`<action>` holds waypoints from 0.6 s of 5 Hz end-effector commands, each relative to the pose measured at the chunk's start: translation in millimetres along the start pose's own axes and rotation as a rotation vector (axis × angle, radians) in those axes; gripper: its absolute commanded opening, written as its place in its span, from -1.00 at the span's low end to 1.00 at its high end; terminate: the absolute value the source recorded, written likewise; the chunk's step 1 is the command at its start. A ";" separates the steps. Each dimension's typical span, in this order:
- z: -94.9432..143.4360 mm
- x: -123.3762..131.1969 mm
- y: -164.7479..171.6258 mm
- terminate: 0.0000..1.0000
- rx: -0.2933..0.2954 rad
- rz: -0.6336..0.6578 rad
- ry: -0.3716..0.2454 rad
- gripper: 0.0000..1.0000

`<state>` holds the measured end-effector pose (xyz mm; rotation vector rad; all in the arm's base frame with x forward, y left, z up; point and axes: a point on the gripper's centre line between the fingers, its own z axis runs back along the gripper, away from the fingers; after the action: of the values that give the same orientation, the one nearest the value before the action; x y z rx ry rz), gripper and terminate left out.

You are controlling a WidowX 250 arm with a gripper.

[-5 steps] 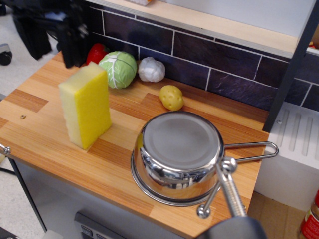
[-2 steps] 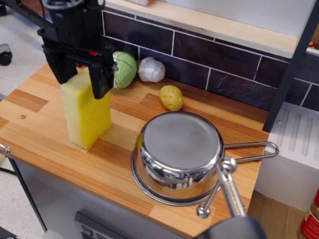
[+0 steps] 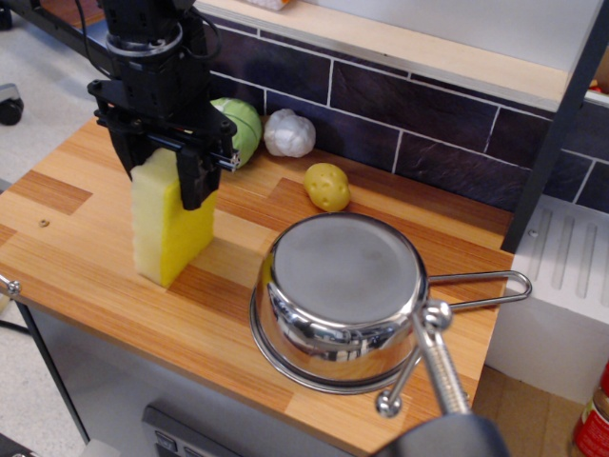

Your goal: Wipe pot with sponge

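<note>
Since a moment ago my hand point(image 3: 169, 169) has come lower over the sponge point(image 3: 171, 224), and its black fingers point(image 3: 195, 176) now straddle the top of the block, one on the pale side and one on the bright yellow side. They look closed against the foam, though I cannot tell how firmly they press. The sponge stands upright on end on the counter point(image 3: 76, 243), its base touching the wood, where it stood before.

Right of the sponge, well apart from it, the pot point(image 3: 343, 300) sits upside down, its flat bottom facing up and its flared rim on the counter. Its wire handle point(image 3: 481, 286) points away from the sponge, toward the counter's right edge.

Behind the sponge, against the dark tiled wall point(image 3: 428, 114), a green cabbage point(image 3: 243, 124) shows partly from behind my hand, with a white garlic bulb point(image 3: 288, 133) just beside it. A small yellow potato point(image 3: 327, 187) lies between the garlic and the pot, touching neither. None of these has shifted.
</note>
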<state>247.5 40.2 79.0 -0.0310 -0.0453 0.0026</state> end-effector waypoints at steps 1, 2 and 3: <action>54.5 14.2 -18.3 -1.00 -0.085 0.024 -0.022 -1.00; 92.1 17.8 -44.3 -1.00 -0.147 0.039 -0.017 -1.00; 109.4 19.7 -69.9 -1.00 -0.160 0.059 0.003 -1.00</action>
<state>258.4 -32.7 176.0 -0.1792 0.0120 0.0557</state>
